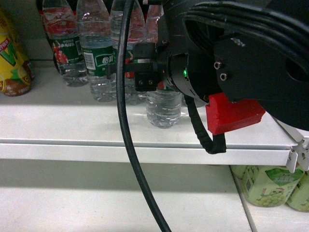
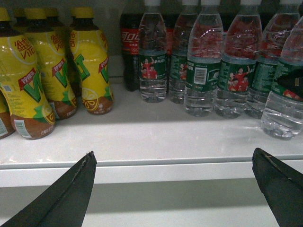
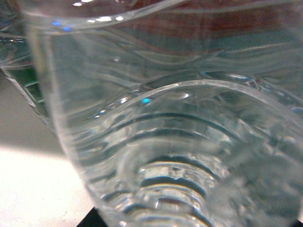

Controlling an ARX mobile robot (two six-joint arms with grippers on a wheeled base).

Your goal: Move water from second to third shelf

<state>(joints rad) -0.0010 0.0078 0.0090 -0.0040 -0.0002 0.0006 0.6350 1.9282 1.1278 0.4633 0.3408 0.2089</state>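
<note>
Several water bottles (image 2: 203, 66) with green labels stand in a row on the white shelf (image 1: 72, 145). One water bottle (image 1: 164, 106) stands forward of the row, near the shelf's front edge, leaning slightly (image 2: 284, 94). My right gripper (image 1: 145, 72) reaches in around its label, and its clear ribbed body (image 3: 165, 132) fills the right wrist view. Only a dark finger corner (image 3: 87, 221) shows there. The grip looks shut on this bottle. My left gripper (image 2: 173, 155) hangs open and empty below the shelf's front edge.
Yellow drink bottles (image 2: 33, 80) stand at the shelf's left, with a cola bottle (image 2: 130, 47) behind the water. A lower shelf (image 1: 72, 203) holds green-labelled bottles (image 1: 270, 186) at the right. A black cable (image 1: 125, 145) hangs across the front.
</note>
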